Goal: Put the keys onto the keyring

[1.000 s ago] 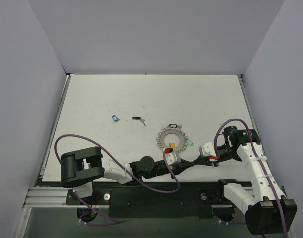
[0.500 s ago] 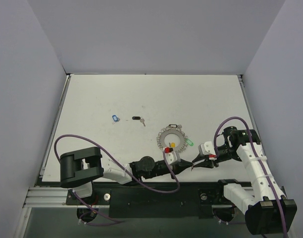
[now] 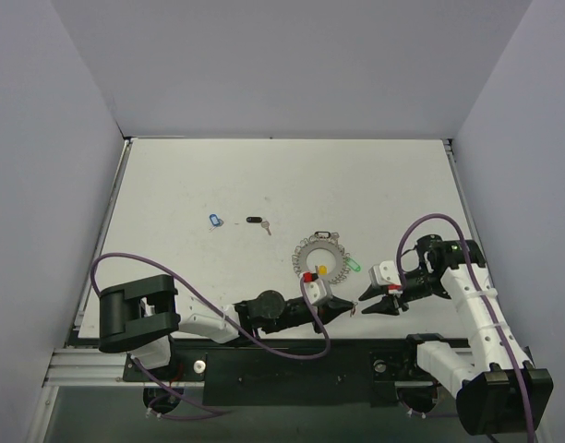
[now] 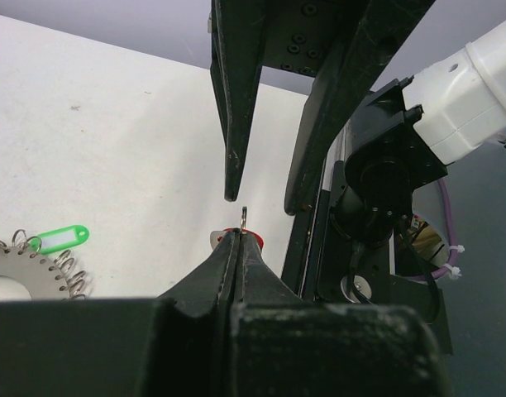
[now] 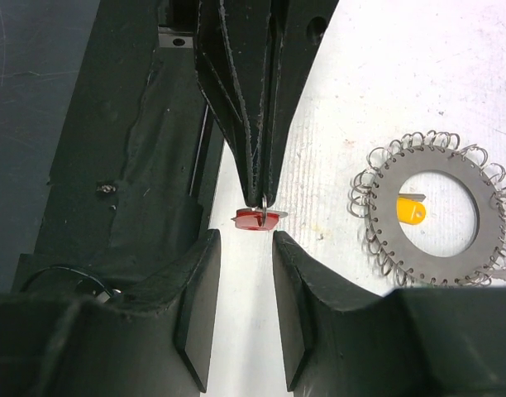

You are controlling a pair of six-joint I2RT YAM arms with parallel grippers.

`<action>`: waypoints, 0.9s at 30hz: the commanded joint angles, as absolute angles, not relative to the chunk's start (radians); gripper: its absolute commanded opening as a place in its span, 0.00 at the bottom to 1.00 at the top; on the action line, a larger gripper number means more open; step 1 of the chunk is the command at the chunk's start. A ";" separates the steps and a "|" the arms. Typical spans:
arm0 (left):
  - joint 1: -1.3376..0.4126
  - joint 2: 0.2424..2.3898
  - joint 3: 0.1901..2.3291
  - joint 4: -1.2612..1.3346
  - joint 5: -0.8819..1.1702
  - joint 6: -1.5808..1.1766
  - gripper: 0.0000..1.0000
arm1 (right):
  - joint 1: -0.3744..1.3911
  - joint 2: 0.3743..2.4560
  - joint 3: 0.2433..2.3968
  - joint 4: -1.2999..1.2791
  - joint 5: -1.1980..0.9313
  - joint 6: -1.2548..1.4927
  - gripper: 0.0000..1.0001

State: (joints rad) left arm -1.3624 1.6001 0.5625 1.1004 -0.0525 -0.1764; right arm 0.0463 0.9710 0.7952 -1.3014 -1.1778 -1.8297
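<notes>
My left gripper [image 4: 236,235] is shut on a red-headed key [image 5: 258,219], which hangs at its tips just above the table's near edge. The key's small wire ring [image 4: 245,217] sticks out past the tips. My right gripper [image 5: 241,241] faces it tip to tip, open, its two fingers [image 4: 233,124] on either side of the key without touching it. The keyring [image 5: 440,207] lies flat on the table to the side, a yellow tag [image 5: 410,209] showing in its open centre and a green tag [image 4: 59,239] at its rim. In the top view the two grippers meet just below the keyring [image 3: 321,257].
A blue-tagged key [image 3: 215,220] and a black-tagged key [image 3: 257,221] lie on the white table [image 3: 264,175], left of and beyond the keyring. The black base rail [image 3: 292,365] runs along the near edge under both grippers. Purple cables loop off both arms.
The right gripper has opened. The left gripper has closed on the red key and holds it alone.
</notes>
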 commanded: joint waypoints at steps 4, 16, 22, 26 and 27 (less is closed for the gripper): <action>-1.367 1.591 0.591 1.104 -0.031 -0.187 0.00 | 0.058 1.028 0.841 -1.569 -1.212 -1.896 0.28; -1.367 1.600 0.604 1.104 -0.029 -0.184 0.00 | 0.127 1.062 0.838 -1.554 -1.198 -1.887 0.21; -1.367 1.605 0.609 1.101 -0.029 -0.186 0.00 | 0.137 1.075 0.844 -1.554 -1.203 -1.884 0.17; -1.367 1.609 0.614 1.098 -0.025 -0.187 0.00 | 0.138 1.075 0.844 -1.552 -1.201 -1.885 0.16; -1.367 1.609 0.615 1.100 -0.025 -0.187 0.00 | 0.138 1.075 0.842 -1.549 -1.203 -1.884 0.16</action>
State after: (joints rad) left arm -1.3628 1.6032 0.5728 1.0782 -0.0391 -0.1783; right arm 0.1284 1.0679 0.8124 -1.3018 -1.1744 -1.8637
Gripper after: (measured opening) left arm 0.017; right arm 0.161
